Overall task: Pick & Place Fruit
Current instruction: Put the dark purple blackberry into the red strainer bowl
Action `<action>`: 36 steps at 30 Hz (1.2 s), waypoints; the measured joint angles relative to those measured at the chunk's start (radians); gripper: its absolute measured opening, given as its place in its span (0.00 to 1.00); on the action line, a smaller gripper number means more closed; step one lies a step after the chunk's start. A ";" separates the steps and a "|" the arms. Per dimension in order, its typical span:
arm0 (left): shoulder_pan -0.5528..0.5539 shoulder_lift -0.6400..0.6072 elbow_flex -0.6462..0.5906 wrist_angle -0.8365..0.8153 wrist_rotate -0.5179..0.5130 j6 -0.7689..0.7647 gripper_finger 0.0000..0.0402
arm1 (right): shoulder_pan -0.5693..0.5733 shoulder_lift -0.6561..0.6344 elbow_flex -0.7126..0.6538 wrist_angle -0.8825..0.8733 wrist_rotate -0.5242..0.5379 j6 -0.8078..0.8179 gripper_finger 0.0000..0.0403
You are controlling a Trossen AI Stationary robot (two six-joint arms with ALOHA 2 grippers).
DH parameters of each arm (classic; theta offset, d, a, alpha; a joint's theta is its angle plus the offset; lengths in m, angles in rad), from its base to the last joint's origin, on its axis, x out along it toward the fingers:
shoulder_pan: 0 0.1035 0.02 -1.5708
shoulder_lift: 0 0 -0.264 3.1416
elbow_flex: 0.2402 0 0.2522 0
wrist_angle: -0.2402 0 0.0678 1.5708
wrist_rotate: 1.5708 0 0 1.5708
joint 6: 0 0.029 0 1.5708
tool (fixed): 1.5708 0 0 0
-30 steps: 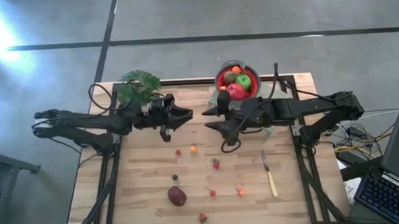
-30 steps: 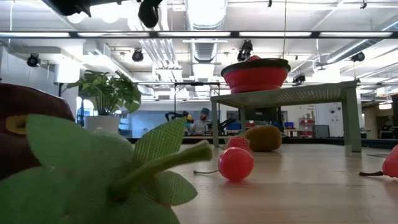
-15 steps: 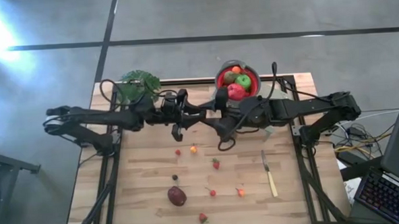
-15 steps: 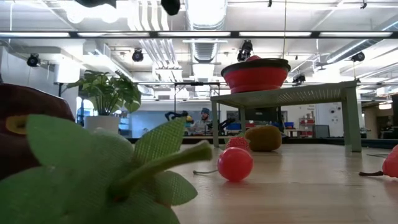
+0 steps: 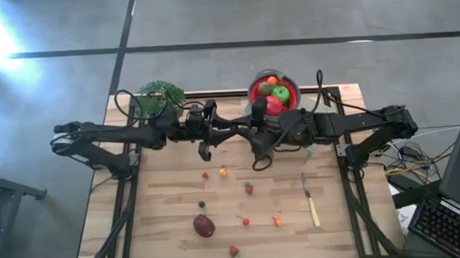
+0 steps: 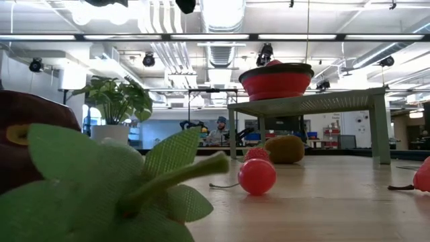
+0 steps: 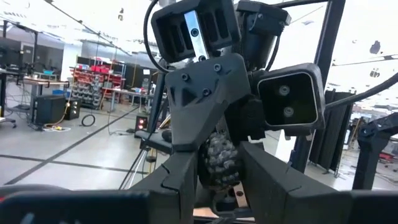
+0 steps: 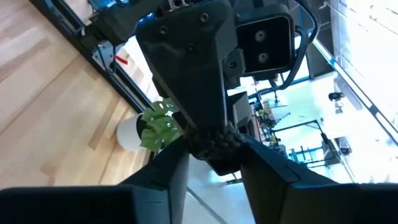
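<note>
I have both arms raised over the table (image 5: 170, 190), meeting nose to nose in the gap between the red bowl (image 5: 273, 94) and the potted plant (image 5: 160, 97), nearer the bowl. The left gripper (image 7: 221, 169) has its jaws set narrow on a dark bumpy fruit piece (image 7: 221, 155). The right gripper (image 8: 214, 155) faces it from the bowl's side, and its own fingers press on the same piece, so both are clamped on it in mid-air. The bowl sits at the table's far edge. In the level view it stands on a small raised platform (image 6: 306, 102), and it holds a green apple (image 5: 280, 93), a red apple (image 5: 272, 104), a kiwi (image 5: 264, 88) and a small orange one (image 5: 272, 80). On the near side of the bowl, loose fruit is scattered on the wood: a maroon plum-like piece (image 5: 204, 225) farthest off toward the plant's side, and a strawberry (image 5: 249, 189) almost straight in front of the bowl. Another strawberry (image 5: 234, 251) lies at the near edge. The knife (image 5: 311, 199) lies in front of the bowl, a little to its outer side.
</note>
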 joint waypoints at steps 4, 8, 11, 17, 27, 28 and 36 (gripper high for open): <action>0.002 0.000 -0.001 -0.003 0.004 0.004 0.29 | 0.000 -0.002 0.000 -0.001 0.002 0.003 0.23; 0.003 0.000 -0.001 -0.004 0.004 0.010 0.29 | 0.000 -0.002 0.000 -0.001 0.002 0.008 0.22; 0.003 -0.001 -0.001 -0.004 0.003 0.011 0.29 | 0.000 -0.002 0.000 0.000 0.002 0.009 0.24; 0.003 -0.001 -0.001 -0.003 -0.003 0.013 0.29 | 0.000 -0.002 0.000 0.000 0.001 0.006 0.31; 0.003 -0.002 -0.001 -0.003 -0.004 -0.042 0.29 | 0.000 -0.001 0.000 0.000 -0.011 -0.041 0.45; 0.003 -0.002 -0.001 -0.004 -0.005 -0.047 0.29 | 0.000 -0.001 0.000 0.000 -0.013 -0.042 0.46; 0.004 -0.002 -0.001 -0.004 -0.008 -0.079 0.29 | 0.001 0.000 0.000 0.017 -0.013 -0.045 0.51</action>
